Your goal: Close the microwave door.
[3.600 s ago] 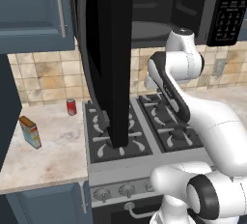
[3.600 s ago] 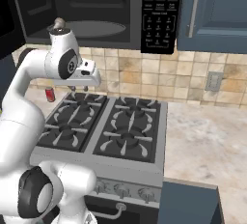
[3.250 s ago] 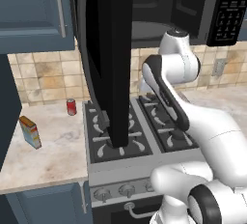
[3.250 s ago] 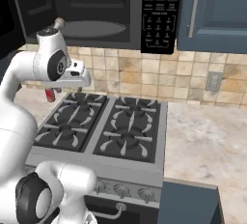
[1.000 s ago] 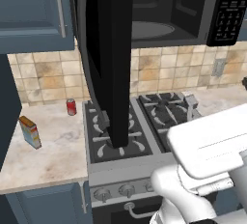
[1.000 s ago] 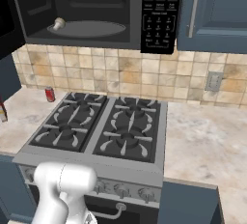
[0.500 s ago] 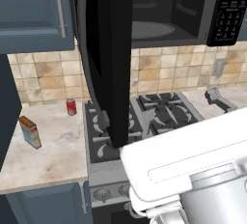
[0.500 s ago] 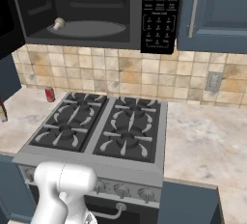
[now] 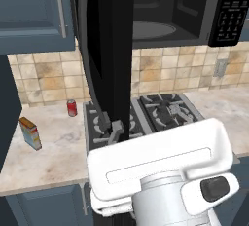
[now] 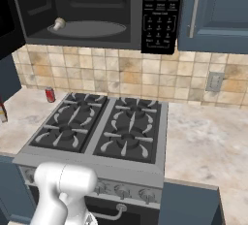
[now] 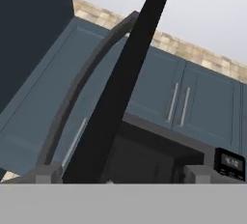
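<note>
Microwave door (image 9: 111, 49) swinging wide open, standing edge-on, long axis vertical, jutting outward from the microwave (image 10: 97, 10). Tool's state: cannot tell.

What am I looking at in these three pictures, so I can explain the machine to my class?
It is a simulated kitchen with a white robot arm on a driving base. Two cameras ride behind the arm, left and right. The third sits on its hand, looking up along the open microwave door. The microwave hangs over the stove; something small and pale lies inside it. On the counter stand a red can and a small box. The pincer's tips barely show, so whether it holds anything is unclear.
</note>
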You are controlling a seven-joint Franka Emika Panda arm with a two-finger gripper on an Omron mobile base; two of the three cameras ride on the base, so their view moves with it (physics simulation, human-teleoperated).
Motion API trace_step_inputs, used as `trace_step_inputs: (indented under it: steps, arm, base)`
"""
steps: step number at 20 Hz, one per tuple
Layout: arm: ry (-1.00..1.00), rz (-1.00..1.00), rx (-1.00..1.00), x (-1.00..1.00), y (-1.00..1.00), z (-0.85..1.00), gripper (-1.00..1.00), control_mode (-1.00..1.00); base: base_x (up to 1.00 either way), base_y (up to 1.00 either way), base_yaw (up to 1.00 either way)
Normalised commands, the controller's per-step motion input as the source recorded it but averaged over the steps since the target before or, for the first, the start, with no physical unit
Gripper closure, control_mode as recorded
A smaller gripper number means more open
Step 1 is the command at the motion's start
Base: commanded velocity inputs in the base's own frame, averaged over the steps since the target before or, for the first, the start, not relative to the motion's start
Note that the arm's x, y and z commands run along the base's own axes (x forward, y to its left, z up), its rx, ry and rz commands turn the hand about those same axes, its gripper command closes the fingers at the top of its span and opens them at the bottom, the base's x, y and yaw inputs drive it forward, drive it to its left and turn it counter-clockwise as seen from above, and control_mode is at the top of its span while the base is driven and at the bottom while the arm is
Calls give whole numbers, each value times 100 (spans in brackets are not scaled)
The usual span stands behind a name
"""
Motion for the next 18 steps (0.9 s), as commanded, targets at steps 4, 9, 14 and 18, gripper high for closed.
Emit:
trace_step_inputs:
  steps: [4,9,14,18]
  arm:
    - [2,0,-1,50,39,-7,-100,-100]
    - [1,0,0,27,37,-14,-100,-100]
    - [0,-2,0,7,35,-19,-100,-100]
    - [0,-26,0,33,-7,-3,-100,-100]
  base:
    - [0,0,0]
    - [0,0,0]
    - [0,0,0]
    - [0,0,0]
